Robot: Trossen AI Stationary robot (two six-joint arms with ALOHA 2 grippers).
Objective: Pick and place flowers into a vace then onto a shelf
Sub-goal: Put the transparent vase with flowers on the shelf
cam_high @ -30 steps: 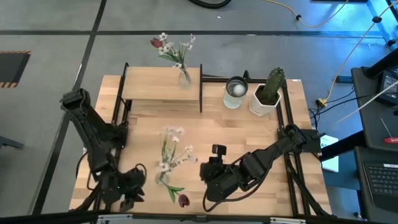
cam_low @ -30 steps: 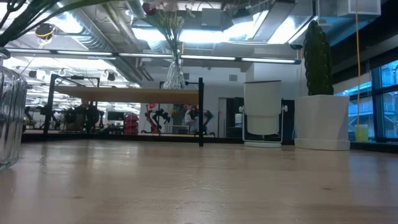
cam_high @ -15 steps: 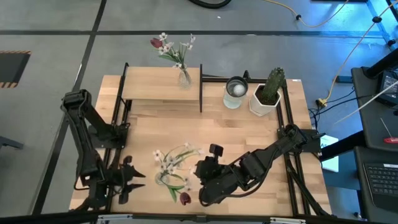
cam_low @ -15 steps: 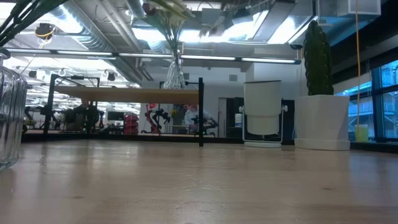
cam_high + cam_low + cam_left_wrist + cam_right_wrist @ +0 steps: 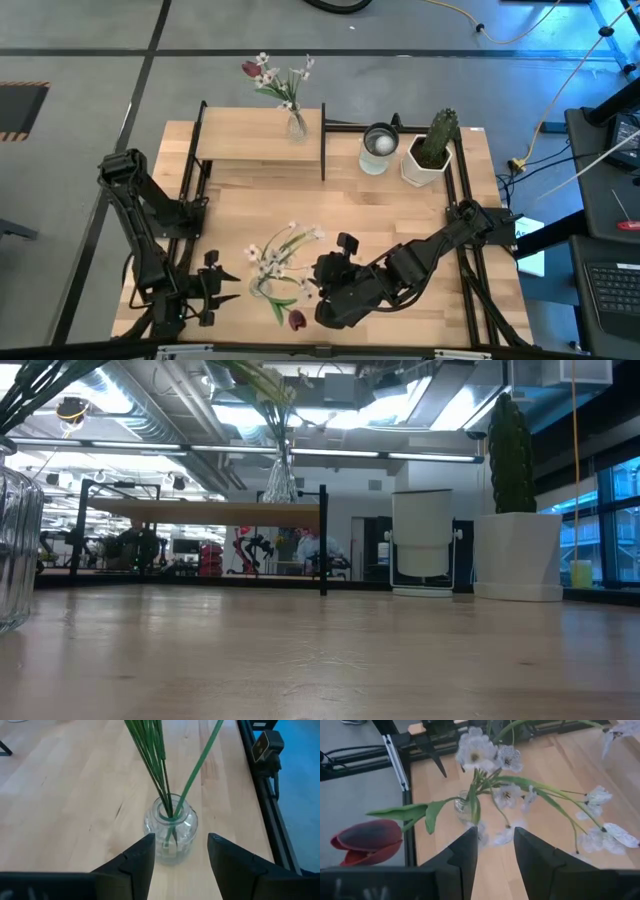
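**Where the four cameras sat**

The high cam looked straight down from well above, catching the whole table (image 5: 400, 220) and both arms. The low one sat right at tabletop level, facing across to the shelf (image 5: 200, 512) and the room behind. The left wrist cam stared down, close, at a glass vase (image 5: 170, 832); the right wrist cam was near the flowers (image 5: 490, 757) in that same vase. The overhead view shared that vase too.

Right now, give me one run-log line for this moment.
left hand: open, facing glass vase | flowers: in vase on table | right hand: open beside them | shelf: another vase
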